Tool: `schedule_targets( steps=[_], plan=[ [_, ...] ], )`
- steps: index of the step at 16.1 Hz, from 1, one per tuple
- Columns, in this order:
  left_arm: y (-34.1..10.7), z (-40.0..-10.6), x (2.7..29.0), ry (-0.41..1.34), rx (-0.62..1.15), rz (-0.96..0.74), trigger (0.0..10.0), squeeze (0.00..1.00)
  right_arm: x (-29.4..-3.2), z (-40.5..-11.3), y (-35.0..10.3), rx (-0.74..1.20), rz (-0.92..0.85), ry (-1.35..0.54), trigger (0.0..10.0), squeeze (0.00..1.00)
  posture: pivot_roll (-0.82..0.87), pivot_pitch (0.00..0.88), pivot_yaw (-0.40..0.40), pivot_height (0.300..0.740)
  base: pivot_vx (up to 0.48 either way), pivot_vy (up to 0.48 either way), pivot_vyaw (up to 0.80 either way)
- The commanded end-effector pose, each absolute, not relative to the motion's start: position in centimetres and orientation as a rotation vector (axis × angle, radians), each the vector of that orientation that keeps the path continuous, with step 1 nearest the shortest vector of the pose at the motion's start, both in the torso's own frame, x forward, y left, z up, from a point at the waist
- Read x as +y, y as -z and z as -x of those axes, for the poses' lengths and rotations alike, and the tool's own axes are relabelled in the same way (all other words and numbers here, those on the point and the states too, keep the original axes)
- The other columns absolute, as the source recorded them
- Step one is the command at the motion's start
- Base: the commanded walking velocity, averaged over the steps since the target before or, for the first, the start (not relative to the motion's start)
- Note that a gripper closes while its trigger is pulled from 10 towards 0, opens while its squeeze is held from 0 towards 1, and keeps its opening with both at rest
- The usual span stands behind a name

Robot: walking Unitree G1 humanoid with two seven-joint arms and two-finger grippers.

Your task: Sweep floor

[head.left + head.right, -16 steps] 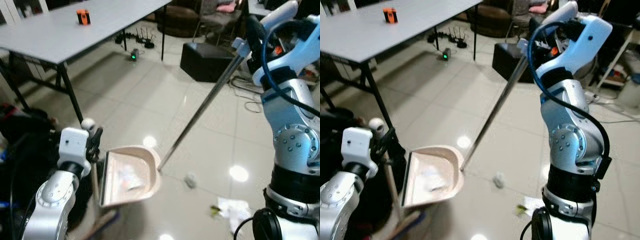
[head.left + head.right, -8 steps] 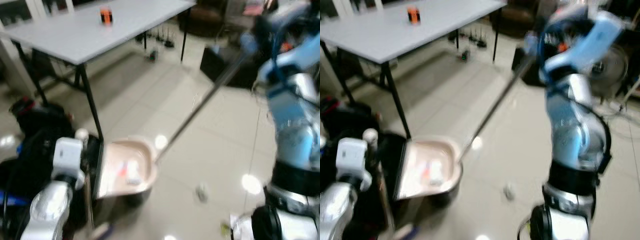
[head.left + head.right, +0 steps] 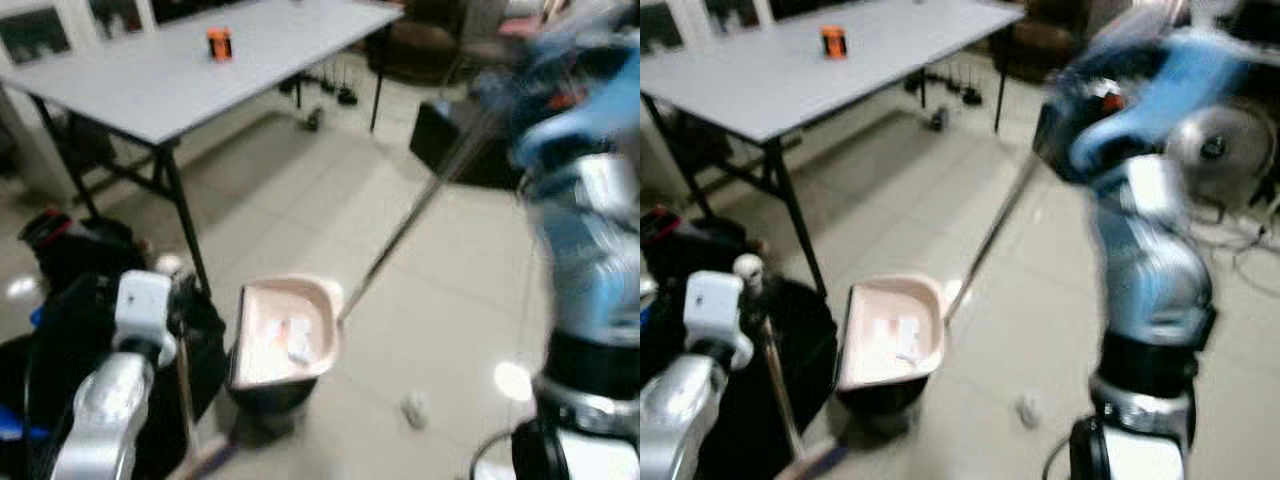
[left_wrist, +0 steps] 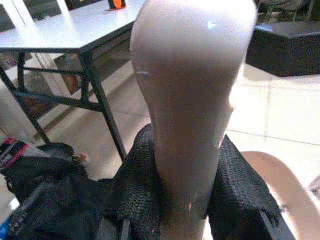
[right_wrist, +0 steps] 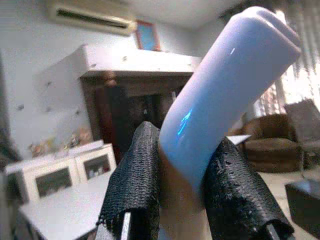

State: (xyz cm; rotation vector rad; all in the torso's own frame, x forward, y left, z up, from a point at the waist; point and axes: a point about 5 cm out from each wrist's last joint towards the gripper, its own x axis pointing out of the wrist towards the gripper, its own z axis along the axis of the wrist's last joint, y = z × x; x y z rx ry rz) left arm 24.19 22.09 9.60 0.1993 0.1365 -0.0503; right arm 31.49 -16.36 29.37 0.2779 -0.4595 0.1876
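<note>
While the head views blur, a grey table (image 3: 200, 60) stands at the floor's far left. Lower, the pink dustpan (image 3: 288, 332) holds what may be paper scraps. The right gripper pinches its handle (image 4: 192, 90); the left gripper clamps the broom handle (image 5: 225, 95).
</note>
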Motion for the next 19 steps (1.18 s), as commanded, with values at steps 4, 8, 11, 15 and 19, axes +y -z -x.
schedule_targets(
  steps=[4, 8, 11, 15, 19],
  plan=[
    [-10.0, -24.2, 21.1, 0.103, 0.095, -0.232, 10.0, 0.0, -15.5, -31.7, -29.2, -0.559, -0.122, -0.187, 10.0, 0.0, -0.03, 0.0, 0.007, 0.74, 0.0, 0.0, 0.0],
    [-9.7, -23.0, 21.6, 0.093, 0.112, -0.249, 10.0, 0.0, -13.1, -32.5, -28.6, -0.589, -0.094, -0.273, 10.0, 0.0, -0.01, 0.0, -0.018, 0.74, 0.0, 0.0, 0.0],
    [-9.7, -23.1, 21.4, 0.073, 0.124, -0.242, 10.0, 0.0, -10.4, -33.0, -28.2, -0.634, -0.042, -0.365, 10.0, 0.0, -0.01, 0.0, -0.032, 0.74, 0.0, 0.0, 0.0],
    [-10.0, -23.8, 21.4, 0.063, 0.112, -0.229, 10.0, 0.0, -5.8, -32.1, -27.5, -0.674, -0.022, -0.552, 10.0, 0.0, -0.01, 0.0, -0.032, 0.74, 0.0, 0.0, 0.0],
    [-10.0, -23.8, 21.2, 0.097, 0.108, -0.253, 10.0, 0.0, -2.4, -30.2, -26.8, -0.758, 0.099, -0.698, 10.0, 0.0, -0.01, 0.0, -0.037, 0.74, 0.0, 0.0, 0.0]
  ],
)
